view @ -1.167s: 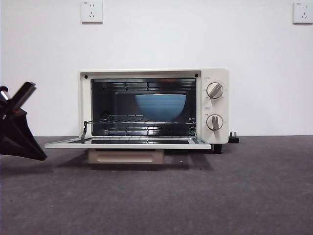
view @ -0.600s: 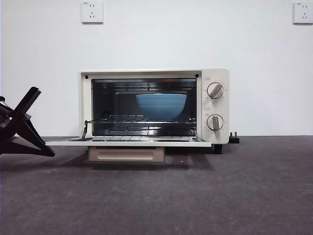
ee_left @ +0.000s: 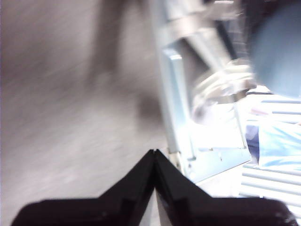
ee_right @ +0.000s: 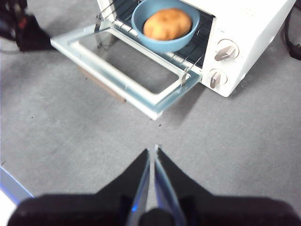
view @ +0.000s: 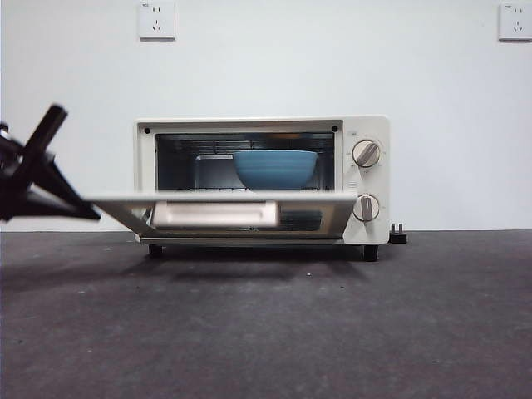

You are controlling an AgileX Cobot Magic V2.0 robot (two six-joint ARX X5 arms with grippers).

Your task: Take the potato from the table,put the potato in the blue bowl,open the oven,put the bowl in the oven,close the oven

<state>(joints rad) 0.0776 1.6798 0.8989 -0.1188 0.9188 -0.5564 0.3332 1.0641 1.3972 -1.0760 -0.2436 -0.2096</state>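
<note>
Cream-white boxy toaster oven point(view: 262, 179) at table centre, its glass door point(view: 224, 212) raised about halfway, hinged along the bottom edge. Inside, on the wire rack point(ee_right: 186, 59), sits one glossy blue ridged bowl point(view: 275, 169) holding one smooth golden-brown potato point(ee_right: 167, 24), visible only from the right wrist view. The left gripper point(view: 37, 179), at 9 o'clock of the oven, has its black jaws pressed together into a wedge and lies against the door's left corner, apparently pushing it up. The right gripper point(ee_right: 154, 162) hovers over bare dark grey speckled table point(view: 332, 332) at 6 o'clock of the oven, well apart from it, jaws together, holding nothing.

Handling, by judgement: the door is stiff metal and glass, light enough to swing under a push, and likely to drop open if released early; its smooth frame may slip off a closed tip. The beige bar handle point(view: 214, 214) offers the surest contact.

Counts: one oven, one bowl, one potato, two round knobs point(view: 366, 154), two wall sockets point(view: 156, 20)
</note>
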